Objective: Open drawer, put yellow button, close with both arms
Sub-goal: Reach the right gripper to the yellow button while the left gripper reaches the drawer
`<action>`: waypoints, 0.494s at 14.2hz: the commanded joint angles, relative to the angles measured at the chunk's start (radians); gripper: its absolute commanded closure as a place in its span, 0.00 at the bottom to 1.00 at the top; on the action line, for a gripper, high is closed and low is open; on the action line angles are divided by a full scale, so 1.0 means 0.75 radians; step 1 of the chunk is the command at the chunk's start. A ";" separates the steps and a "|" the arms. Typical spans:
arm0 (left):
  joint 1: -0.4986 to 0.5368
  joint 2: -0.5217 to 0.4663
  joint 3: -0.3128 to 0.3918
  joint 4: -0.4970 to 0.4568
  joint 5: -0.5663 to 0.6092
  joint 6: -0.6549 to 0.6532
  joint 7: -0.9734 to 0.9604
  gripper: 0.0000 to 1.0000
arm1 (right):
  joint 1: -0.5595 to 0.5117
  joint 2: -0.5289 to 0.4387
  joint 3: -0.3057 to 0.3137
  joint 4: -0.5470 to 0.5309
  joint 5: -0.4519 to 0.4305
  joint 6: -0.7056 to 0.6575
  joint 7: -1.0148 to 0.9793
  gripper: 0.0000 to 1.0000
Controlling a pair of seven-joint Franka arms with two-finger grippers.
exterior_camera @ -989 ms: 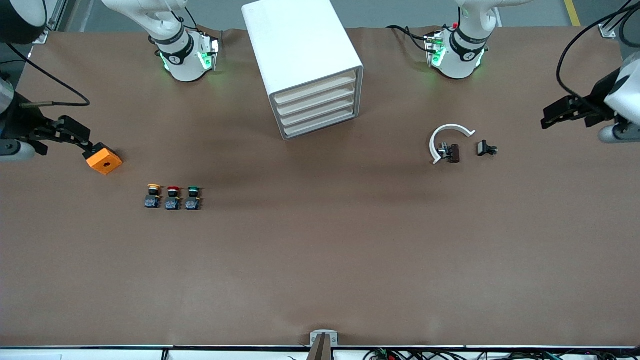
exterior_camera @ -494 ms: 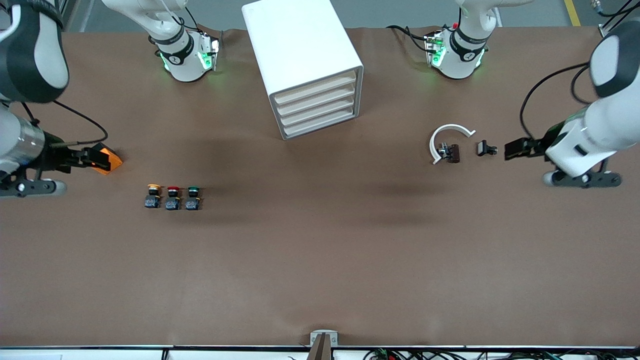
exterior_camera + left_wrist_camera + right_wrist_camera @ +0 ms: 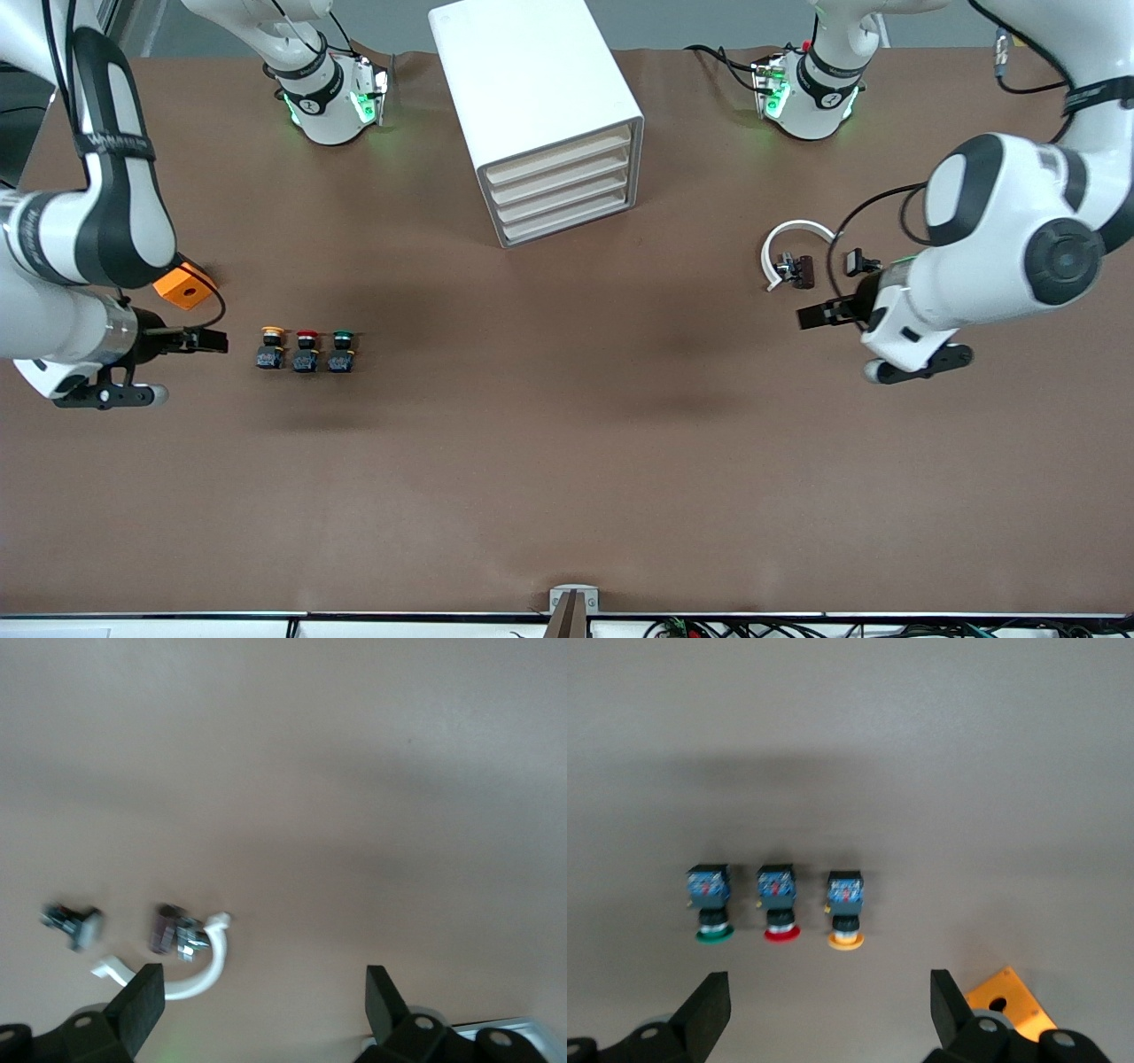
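Two white arms reach over the brown worktop [image 3: 567,461], and I read it from the right arm's end across to the left arm's.

The right end effector [image 3: 205,340] hangs well above the worktop at about nine o'clock from the row of push-buttons, its fingers [image 3: 709,1010] spread wide and gripping nothing. An orange block [image 3: 183,286] with a hole in its top lies at roughly eleven o'clock from that end effector, partly covered by the right arm [image 3: 89,221].

Next comes the row of three. The yellow button [image 3: 271,346] stands at the row's end nearest the right end effector, just apart from it, untouched on the worktop. The red button [image 3: 306,349] stands beside it in the middle, and the green button [image 3: 343,349] closes the row. In the right wrist view all three sit beyond the spread fingers, caps toward the camera.

From the buttons, the white cabinet [image 3: 532,97] stands at about one o'clock, well apart. Its four cream fronts face the front camera at a slant, and the drawer [image 3: 558,158], the topmost, sits flush with the three below it.

Toward the left arm's end lies a white curved clip [image 3: 793,241] with a small dark part [image 3: 799,270] inside its arc, and another small black part [image 3: 858,261] at three o'clock from it. The left end effector [image 3: 819,315] hovers at about five o'clock from the clip, fingers [image 3: 142,1005] parted and empty.
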 commanded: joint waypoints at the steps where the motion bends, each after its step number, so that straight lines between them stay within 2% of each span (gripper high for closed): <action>1: -0.096 0.025 0.005 0.024 -0.027 -0.001 -0.287 0.00 | -0.030 0.024 0.016 -0.069 -0.017 0.131 -0.005 0.00; 5: -0.243 0.094 0.005 0.045 -0.088 -0.001 -0.759 0.00 | -0.032 0.137 0.016 -0.075 -0.013 0.267 0.005 0.00; 7: -0.307 0.155 0.005 0.116 -0.092 -0.001 -1.001 0.00 | -0.048 0.155 0.016 -0.118 -0.013 0.334 0.005 0.00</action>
